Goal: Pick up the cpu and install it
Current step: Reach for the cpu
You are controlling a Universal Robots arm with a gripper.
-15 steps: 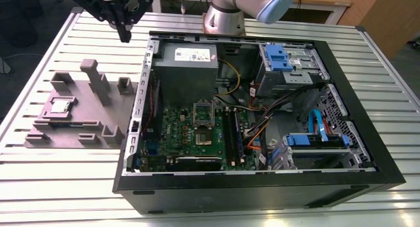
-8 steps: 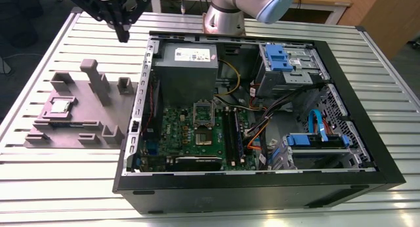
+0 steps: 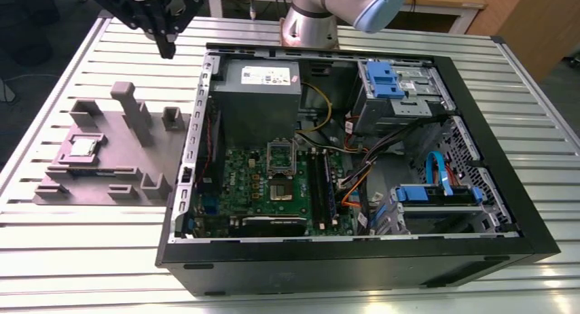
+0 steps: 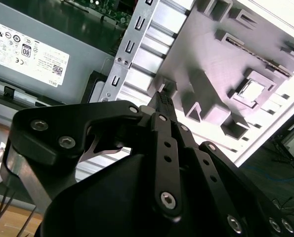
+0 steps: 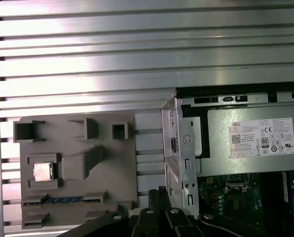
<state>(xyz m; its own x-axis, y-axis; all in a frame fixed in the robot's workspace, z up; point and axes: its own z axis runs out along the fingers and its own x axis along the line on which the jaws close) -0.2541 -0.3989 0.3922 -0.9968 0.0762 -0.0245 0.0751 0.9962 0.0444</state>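
Saw gripper high over the table, at 11 o'clock of the computer case in the exterior view, touching nothing. Read the jaws as pinched together, nothing held. Found cpu lying flat in a square pocket of the grey holder, at 9 o'clock of the case and 7 o'clock of the gripper, well apart from it. Caught the same chip in both wrist views, in its pocket. Spotted socket frame on the green board mid-case, seemingly not filled.

Risks, judged only:
- Coming down with jaws shut: would have jabbed the metal top rather than straddled it.
- Tall post at 1 o'clock of the cpu, near: could have clipped a finger on a slanted approach.
- Thin chip sunk low in its pocket: little edge to grab, so could have slipped, tilted or dropped.
- Metal case wall between holder and socket: could have snagged a low carry.
- Setting down skewed or turned wrong: could have damaged the socket contacts.
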